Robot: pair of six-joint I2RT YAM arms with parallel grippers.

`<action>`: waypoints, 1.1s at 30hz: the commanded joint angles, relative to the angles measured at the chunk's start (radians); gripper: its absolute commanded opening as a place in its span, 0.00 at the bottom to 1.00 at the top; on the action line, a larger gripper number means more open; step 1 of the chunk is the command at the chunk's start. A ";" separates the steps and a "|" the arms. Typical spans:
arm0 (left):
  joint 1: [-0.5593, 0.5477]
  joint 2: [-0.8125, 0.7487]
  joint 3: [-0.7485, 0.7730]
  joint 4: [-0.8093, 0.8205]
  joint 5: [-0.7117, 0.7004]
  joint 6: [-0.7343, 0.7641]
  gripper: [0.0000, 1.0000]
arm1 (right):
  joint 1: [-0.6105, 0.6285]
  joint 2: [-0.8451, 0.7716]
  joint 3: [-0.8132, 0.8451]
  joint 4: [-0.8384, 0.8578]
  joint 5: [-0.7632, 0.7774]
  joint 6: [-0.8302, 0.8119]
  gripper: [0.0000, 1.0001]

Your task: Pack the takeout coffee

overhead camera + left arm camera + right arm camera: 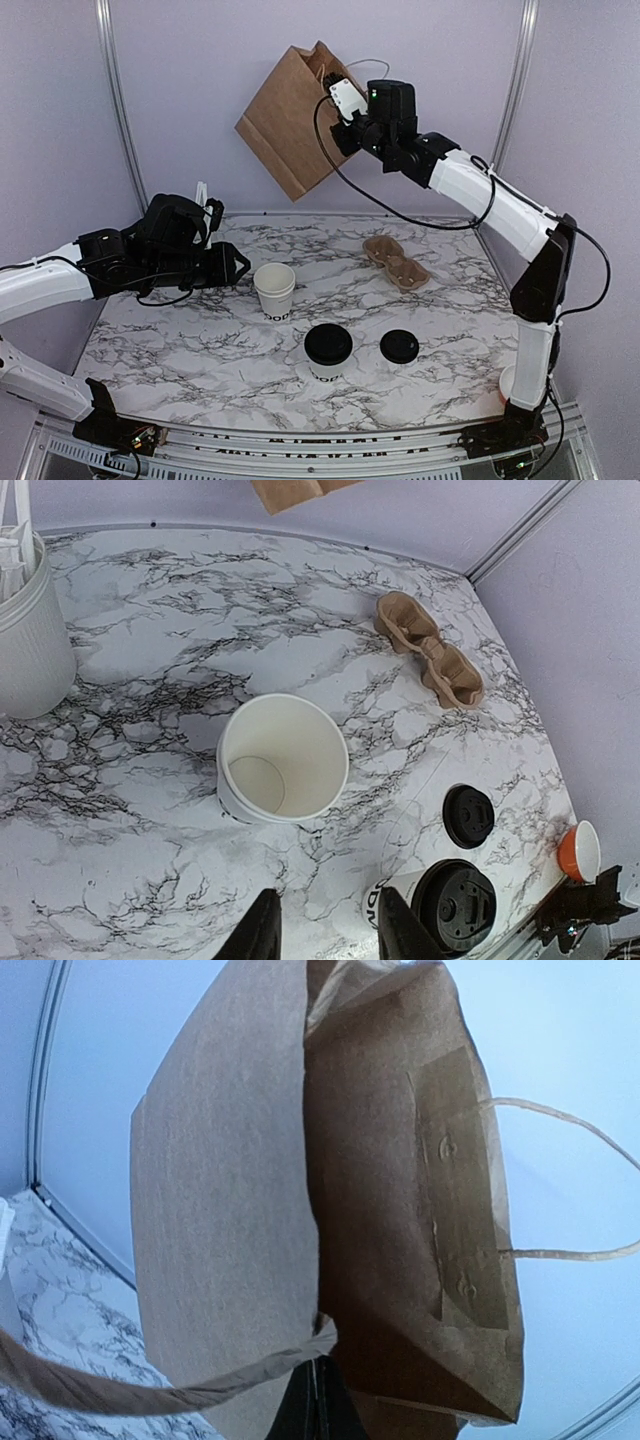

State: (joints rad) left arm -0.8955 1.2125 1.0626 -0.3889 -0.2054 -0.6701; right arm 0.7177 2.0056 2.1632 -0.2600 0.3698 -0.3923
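Right gripper (318,1405) clamps handle of brown paper bag (290,120), bag in air. Left gripper (325,920) parted, empty, near lidless white paper cup (282,758). Black-lidded white paper coffee cup (328,352) upright on marble table (190,345), front centre.

Robot lab enclosure, marble-print table (150,340), plain lilac walls (200,80), aluminium frame posts (113,90)
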 commanded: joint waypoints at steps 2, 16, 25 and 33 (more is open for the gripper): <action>0.004 -0.033 0.042 0.014 -0.066 0.021 0.34 | 0.046 -0.130 -0.010 0.125 0.018 0.024 0.00; 0.004 -0.267 0.035 -0.014 -0.431 0.013 0.36 | 0.292 -0.392 -0.198 0.035 -0.246 0.228 0.00; 0.005 -0.404 0.015 -0.106 -0.623 -0.026 0.36 | 0.378 -0.457 -0.284 -0.054 -0.427 0.465 0.00; 0.004 -0.439 -0.043 -0.230 -0.642 -0.146 0.36 | 0.404 -0.471 -0.406 -0.048 -0.540 0.667 0.00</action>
State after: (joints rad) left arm -0.8951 0.7849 1.0622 -0.5140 -0.8127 -0.7414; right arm 1.1145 1.5555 1.7863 -0.3077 -0.0788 0.1345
